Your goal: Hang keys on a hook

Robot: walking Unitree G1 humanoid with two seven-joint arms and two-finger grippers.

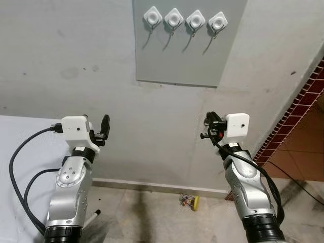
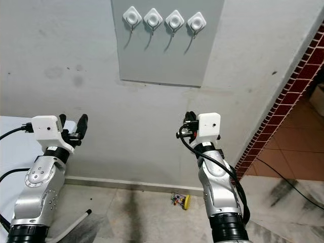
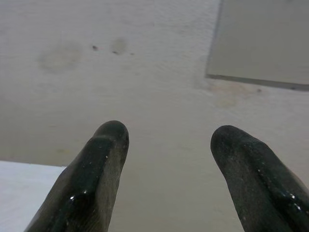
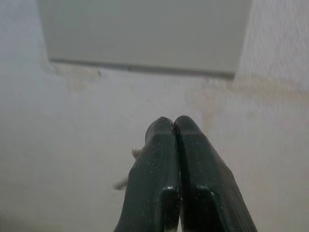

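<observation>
Wall (image 1: 76,61): matt plaster, faintly stained and scuffed. Grey panel (image 1: 177,61) on the wall: smooth, flat, matt. Four hooks (image 1: 173,19) on the panel: glossy white plastic pads with thin metal wire below. Arms (image 1: 71,187) below the panel: brushed silver metal. Left gripper fingers (image 3: 96,179): black, slightly glossy (speckled with dust). Floor (image 1: 152,223) beneath the wall: mottled polished stone.

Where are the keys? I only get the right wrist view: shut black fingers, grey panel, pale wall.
Observer: Probably on the pale floor. A small bunch with a yellow round tag lies there.
Operator: Hooks?
Observer: Four white diamond-shaped wall hooks sit in a row on the grey rectangular panel, and all are bare.
Operator: Left side?
Observer: The left gripper is open, raised toward the wall and holding nothing.
</observation>
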